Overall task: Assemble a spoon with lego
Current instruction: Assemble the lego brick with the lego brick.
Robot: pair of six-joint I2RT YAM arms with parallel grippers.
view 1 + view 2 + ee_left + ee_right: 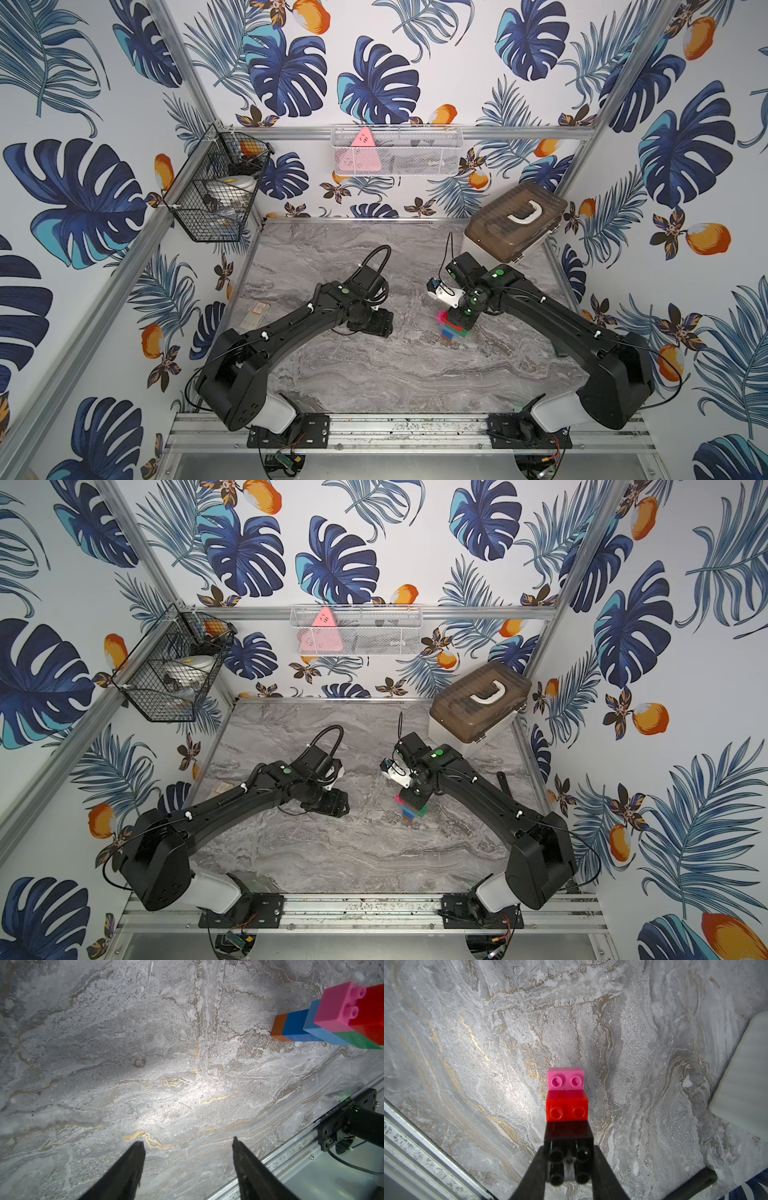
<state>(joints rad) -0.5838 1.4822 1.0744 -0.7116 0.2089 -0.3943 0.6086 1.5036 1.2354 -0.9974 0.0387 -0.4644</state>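
Nearest the viewer, an aluminium rail [395,428] carries the bases of both arms at the front edge of the grey marbled surface [374,374].

The left tool [187,1141] hangs over bare surface left of centre. Its jaws stand apart with nothing between them, and in both top views [380,324] [334,802] it is well apart from the build.

Right of centre, the right tool [569,1153] is closed on the black brick [569,1132] that tops the spoon [451,328]. The pads press on two opposite sides of that brick.

In the right wrist view, a red brick [566,1109] lies beyond the black one, then a pink brick [565,1079]. The left wrist view shows the rest of the build: a green brick [357,1040], a light blue brick [320,1032] and a blue brick [295,1026]. Last comes an orange brick [279,1026], whose end appears to rest on the surface. Whether the spoon stands fully upright or slightly tilted cannot be told.

Farther back, at the right rear corner, sits a box [515,220] with a brown translucent lid and a white handle.

On the far wall hangs a white mesh basket [415,162] and, on the left wall, a black wire basket [199,208].
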